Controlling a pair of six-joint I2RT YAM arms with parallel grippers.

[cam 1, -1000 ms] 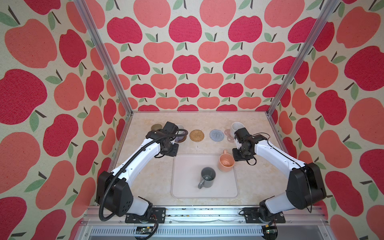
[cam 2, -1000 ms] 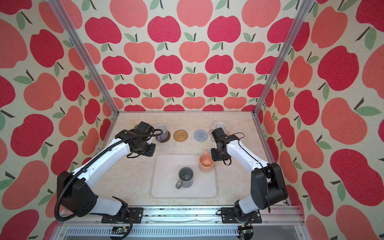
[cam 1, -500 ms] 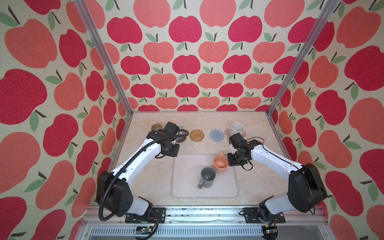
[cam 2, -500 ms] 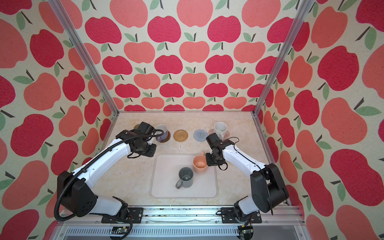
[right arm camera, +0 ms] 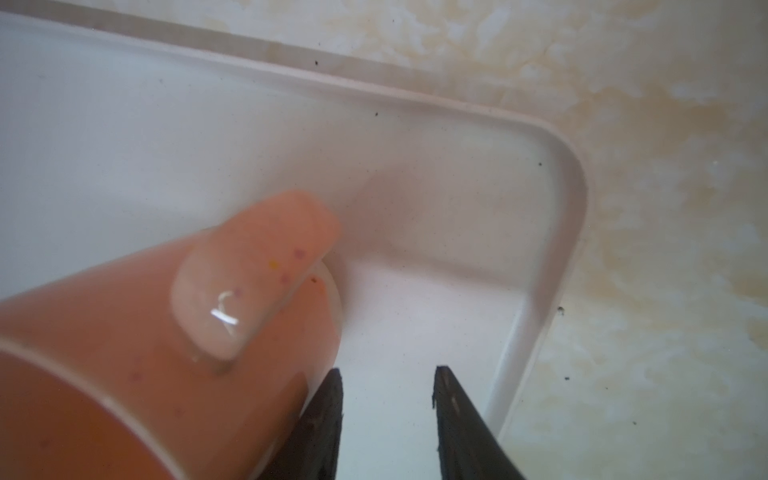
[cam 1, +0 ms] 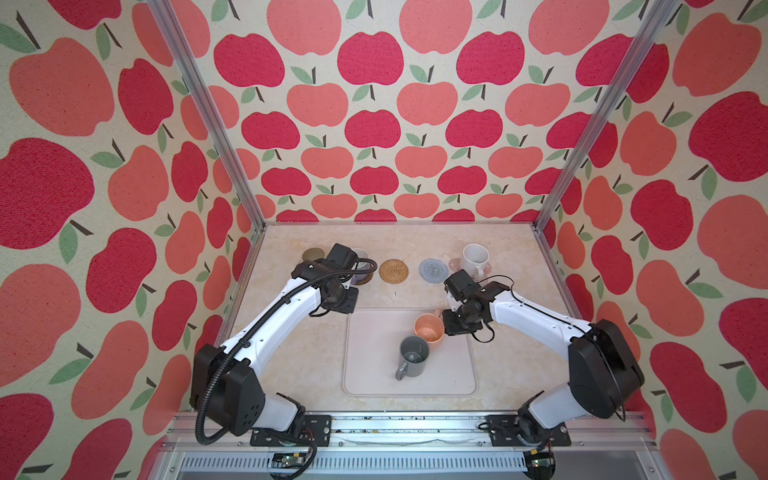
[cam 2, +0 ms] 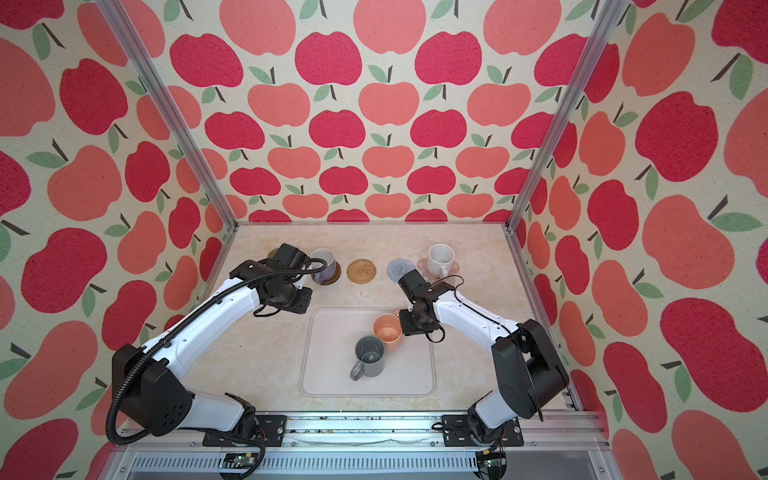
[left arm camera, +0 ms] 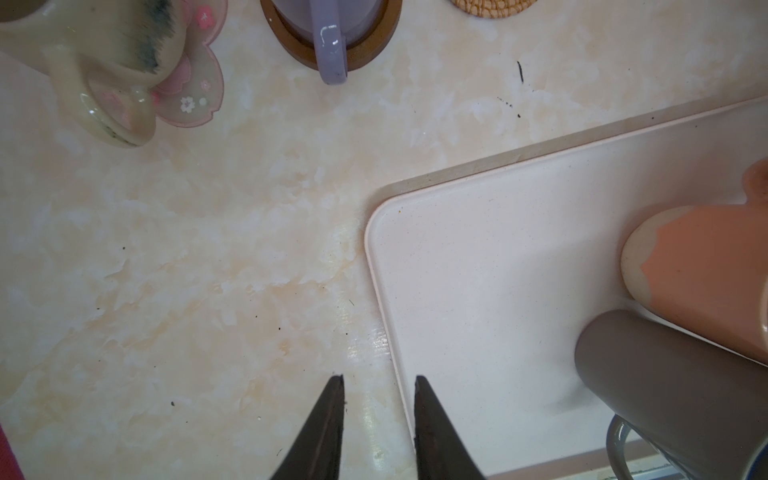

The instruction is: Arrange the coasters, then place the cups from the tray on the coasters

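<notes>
Marbled tabletop (cam 1: 320, 365): my right claw (right arm camera: 388, 370) has moved left at three o'clock of the peach mug (cam 1: 428, 330) as the mug slid left on the tray (cam 1: 374, 332), parted, empty; left claw (left arm camera: 379, 376) likewise parted.

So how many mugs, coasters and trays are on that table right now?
Mugs: 5 - beige mug, lavender mug, white speckled mug, peach mug, dark grey mug
Coasters: 5 - two pink flower coasters, dark brown coaster, rattan coaster, grey-blue coaster
Tray: 1
Total: 11
</notes>
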